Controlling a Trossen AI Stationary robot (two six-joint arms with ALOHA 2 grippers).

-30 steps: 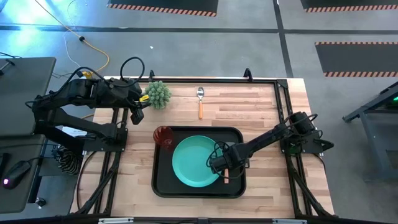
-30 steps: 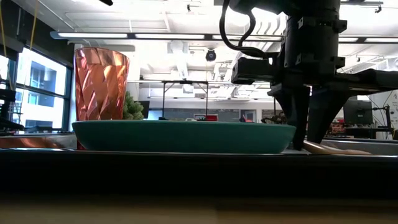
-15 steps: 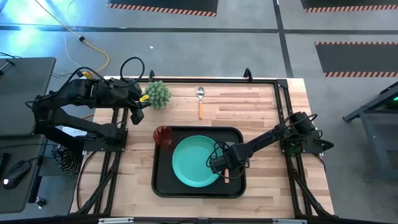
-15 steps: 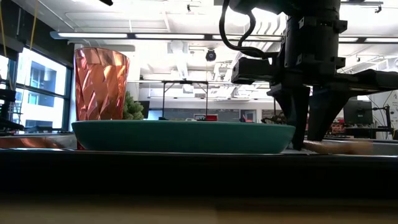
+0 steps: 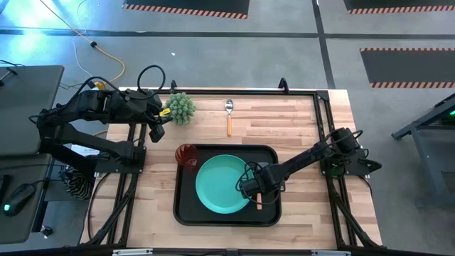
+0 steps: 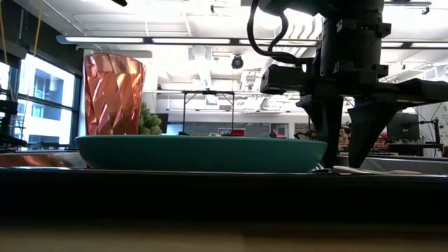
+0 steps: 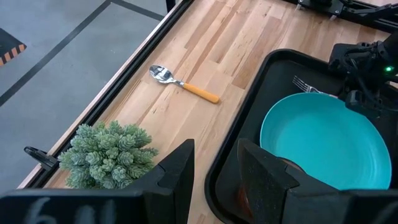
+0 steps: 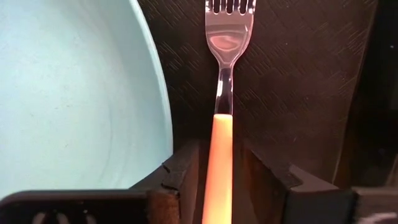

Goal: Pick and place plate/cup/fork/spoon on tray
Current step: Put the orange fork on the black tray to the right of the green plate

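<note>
The right hand (image 5: 259,196) is sitting low over the tray (image 5: 186,210), just beside the plate (image 5: 222,185), and the fork (image 8: 224,99) is lying flat on the tray floor between its fingers. From the low view the fingers are standing apart with the orange handle resting beneath them, not gripped, so I'm judging that the fork is being let go: the placing step is finishing. The cup (image 5: 187,154) is standing at the tray's far left corner, touching or nearly touching the plate.

That is leaving only the spoon (image 5: 229,116), lying out on the bench (image 5: 298,121) beyond the tray, near the spiky green plant (image 5: 180,107). The left hand (image 5: 158,132) is waiting by that plant, fingers narrowly parted and holding nothing. Next, the right hand is needing to lift straight up clear of the fork, then one arm is needing to reach for the spoon's handle.
</note>
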